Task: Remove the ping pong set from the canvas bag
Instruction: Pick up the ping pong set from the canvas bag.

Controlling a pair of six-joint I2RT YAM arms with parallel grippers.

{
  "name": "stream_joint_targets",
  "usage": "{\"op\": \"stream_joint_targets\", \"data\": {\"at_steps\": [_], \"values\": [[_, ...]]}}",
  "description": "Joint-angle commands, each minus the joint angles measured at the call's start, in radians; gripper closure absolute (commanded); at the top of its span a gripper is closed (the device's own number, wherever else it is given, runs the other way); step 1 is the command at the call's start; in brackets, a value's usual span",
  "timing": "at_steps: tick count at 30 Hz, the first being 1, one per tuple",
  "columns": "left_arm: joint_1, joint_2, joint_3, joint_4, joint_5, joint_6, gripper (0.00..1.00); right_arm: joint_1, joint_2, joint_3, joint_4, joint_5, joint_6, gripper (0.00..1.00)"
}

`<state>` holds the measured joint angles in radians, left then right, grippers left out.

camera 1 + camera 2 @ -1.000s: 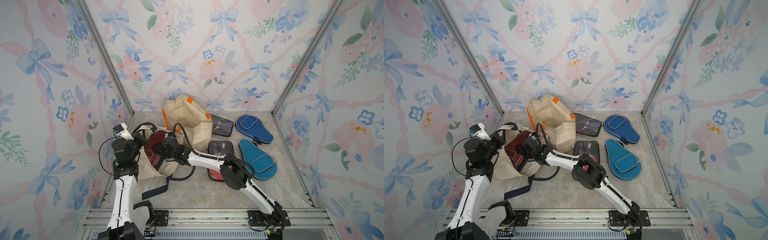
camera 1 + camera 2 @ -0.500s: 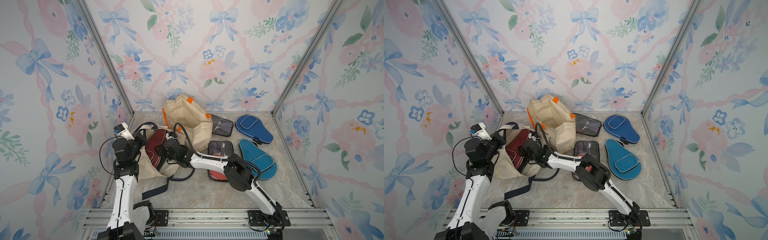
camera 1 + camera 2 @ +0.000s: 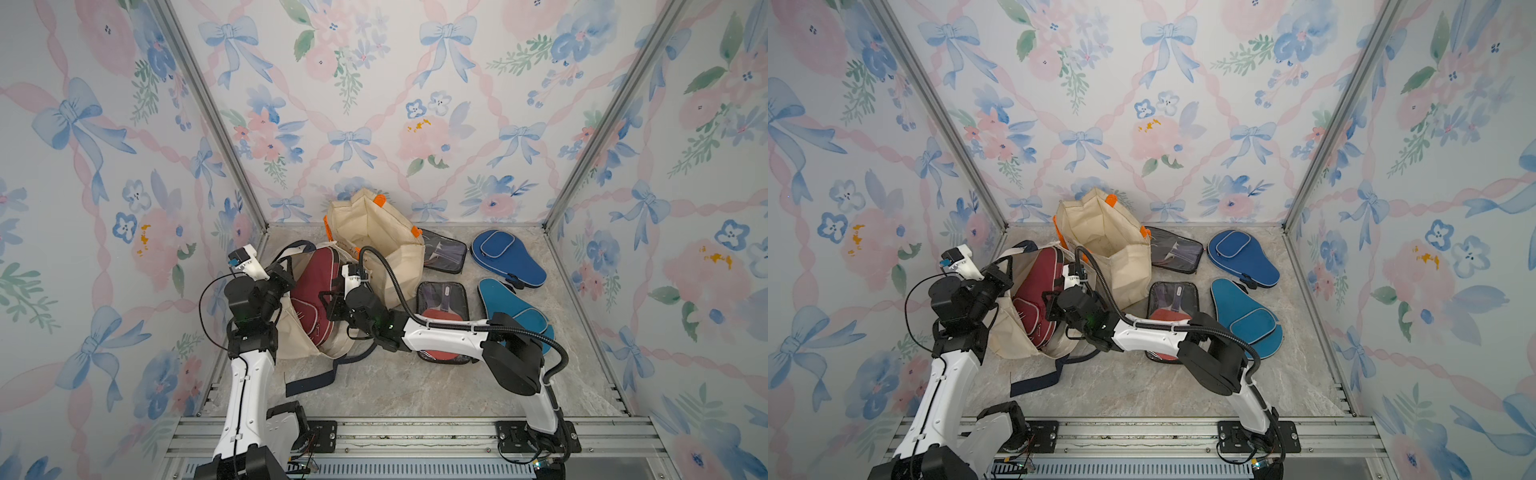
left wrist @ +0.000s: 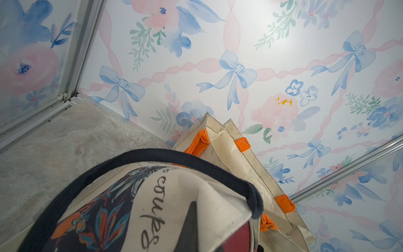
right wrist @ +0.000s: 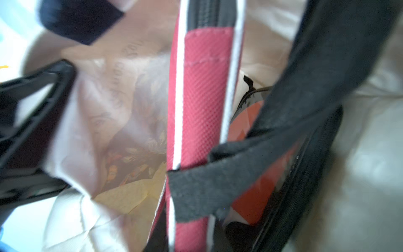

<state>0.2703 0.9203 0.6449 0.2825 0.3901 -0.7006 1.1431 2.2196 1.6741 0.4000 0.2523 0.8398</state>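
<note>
The canvas bag (image 3: 291,336) (image 3: 1009,332), cream with navy handles, slumps open at the left of the floor. The ping pong set, a maroon zip case (image 3: 313,291) (image 3: 1034,299), sticks out of its mouth. My left gripper (image 3: 286,276) (image 3: 1000,280) is shut on the bag's rim; the left wrist view shows printed canvas (image 4: 178,207) folded over a dark finger (image 4: 192,229). My right gripper (image 3: 332,301) (image 3: 1052,303) is at the case's near edge. In the right wrist view the maroon edge (image 5: 202,98) runs between the jaws of that gripper (image 5: 187,237), which are shut on it. A black strap (image 5: 218,181) crosses the case.
A second cream bag with orange handles (image 3: 374,245) stands behind. Two clear paddle pouches (image 3: 442,253) (image 3: 442,307) and two blue paddle cases (image 3: 507,257) (image 3: 515,316) lie to the right. A clear pouch with a red paddle (image 5: 250,189) shows beside the maroon case. Walls enclose three sides.
My right gripper's jaws have closed in on the maroon case's edge. The left gripper keeps its hold on the bag's rim.
</note>
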Motion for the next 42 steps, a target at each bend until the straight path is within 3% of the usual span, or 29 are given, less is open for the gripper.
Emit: {"op": "stream_joint_targets", "data": {"at_steps": [1,23,32,42], "values": [[0.003,-0.007,0.004,0.049,-0.003,0.007,1.0,0.012,-0.111,-0.041,0.205,0.093,-0.138,0.95],[0.015,-0.003,0.006,0.037,-0.025,0.023,1.0,0.004,-0.469,-0.431,0.328,0.166,-0.207,0.96],[0.021,0.003,0.007,0.033,-0.028,0.026,1.0,-0.071,-0.676,-0.614,0.232,0.116,-0.1,0.97],[0.021,-0.013,0.02,0.018,-0.042,0.04,1.0,-0.21,-0.901,-0.796,-0.008,0.043,-0.036,0.97]]}}
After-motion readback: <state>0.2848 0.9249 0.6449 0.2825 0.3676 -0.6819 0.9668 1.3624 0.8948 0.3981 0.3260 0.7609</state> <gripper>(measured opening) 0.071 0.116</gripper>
